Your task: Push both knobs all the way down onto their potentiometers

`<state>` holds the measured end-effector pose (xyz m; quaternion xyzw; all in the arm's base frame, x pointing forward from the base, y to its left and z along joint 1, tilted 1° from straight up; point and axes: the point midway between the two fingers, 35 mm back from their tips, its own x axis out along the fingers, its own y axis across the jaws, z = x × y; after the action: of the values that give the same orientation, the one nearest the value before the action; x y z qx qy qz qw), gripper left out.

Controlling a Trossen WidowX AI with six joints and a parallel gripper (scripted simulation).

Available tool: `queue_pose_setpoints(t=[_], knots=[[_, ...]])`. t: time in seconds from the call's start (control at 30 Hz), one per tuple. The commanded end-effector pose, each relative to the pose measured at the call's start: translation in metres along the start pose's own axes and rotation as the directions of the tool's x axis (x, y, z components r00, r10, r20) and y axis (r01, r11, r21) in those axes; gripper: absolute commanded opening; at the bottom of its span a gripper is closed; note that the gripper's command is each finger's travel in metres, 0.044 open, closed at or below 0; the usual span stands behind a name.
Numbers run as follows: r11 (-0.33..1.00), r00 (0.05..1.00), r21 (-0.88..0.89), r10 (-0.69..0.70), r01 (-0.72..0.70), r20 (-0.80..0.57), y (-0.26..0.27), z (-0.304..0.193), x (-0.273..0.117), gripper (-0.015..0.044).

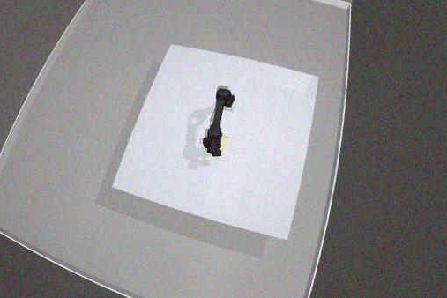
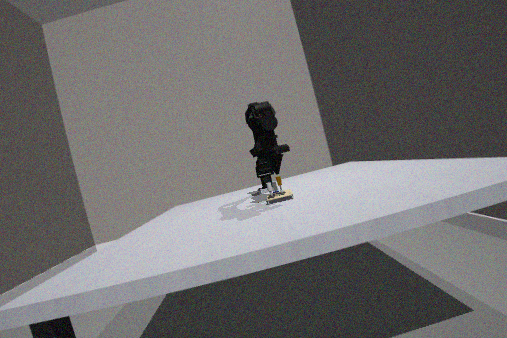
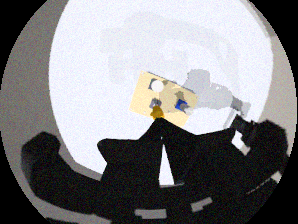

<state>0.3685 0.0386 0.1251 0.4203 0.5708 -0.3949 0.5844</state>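
The pale yellow circuit board [image 1: 224, 143] [image 2: 287, 194] [image 3: 138, 103] sits on the table, mostly covered by the arm in the top view. The orange knob [image 2: 279, 181] [image 3: 157, 113] stands high over the board, with a thin shaft showing below it in the exterior view. A white knob [image 3: 157, 85] [image 2: 269, 187] stands near another corner; its seating is too small to tell. My gripper [image 3: 158, 120] [image 2: 278, 173] is shut and empty. Its tips are right by the orange knob, at or just above its top; whether they touch is unclear.
A blue part [image 3: 181, 104] sits on the board to the right of the orange knob in the wrist view, with a grey piece beside it. The board lies on the white table [image 1: 258, 176] [image 2: 333, 215]. The arm's shadow falls beside the board.
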Motion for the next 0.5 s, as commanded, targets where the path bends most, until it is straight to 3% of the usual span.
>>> queue_pose_setpoints(t=[0.0,0.47], knots=[[1.0,1.0,0.004,-0.003,0.003,0.003,-0.0006,0.0003,0.0052,0.0],[1.0,1.0,0.004,-0.003,0.003,0.003,-0.0006,0.0003,0.0063,0.0]])
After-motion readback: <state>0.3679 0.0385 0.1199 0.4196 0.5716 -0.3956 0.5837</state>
